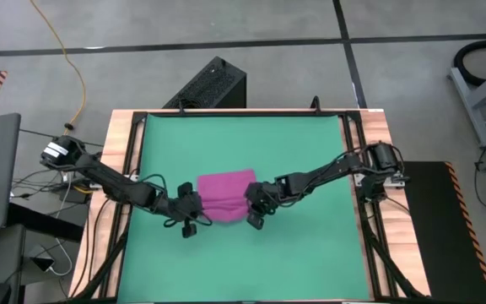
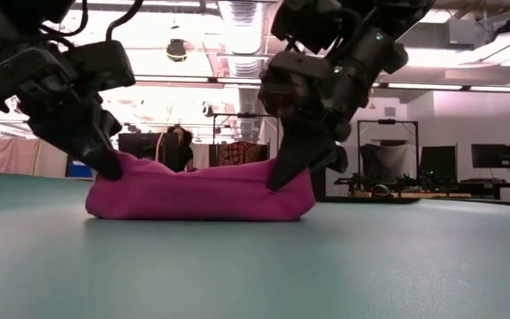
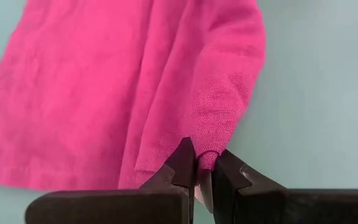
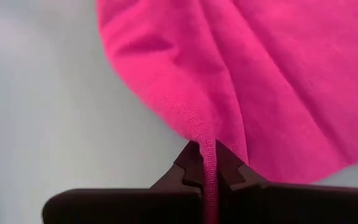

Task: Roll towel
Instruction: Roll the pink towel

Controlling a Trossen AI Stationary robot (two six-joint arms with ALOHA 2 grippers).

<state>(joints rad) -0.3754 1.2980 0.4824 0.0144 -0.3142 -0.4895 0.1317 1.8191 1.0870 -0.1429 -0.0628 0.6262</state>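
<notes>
On green mat point(image 1: 310, 152), pinched towel point(image 1: 224, 192).

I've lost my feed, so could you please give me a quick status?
Left gripper and right gripper each shut on a towel corner. Towel partly folded on green mat. Nothing obstructing.

Grey concrete floor point(image 1: 251, 25) crossed by dark seam lines, yellow cable point(image 1: 67, 59) trailing over it, black box point(image 1: 209, 84) behind the wooden table frame point(image 1: 121, 152), ceiling strip lights point(image 2: 237, 18), monitors point(image 2: 490, 156) on far desks, person point(image 2: 181, 146) standing in the distance
</notes>
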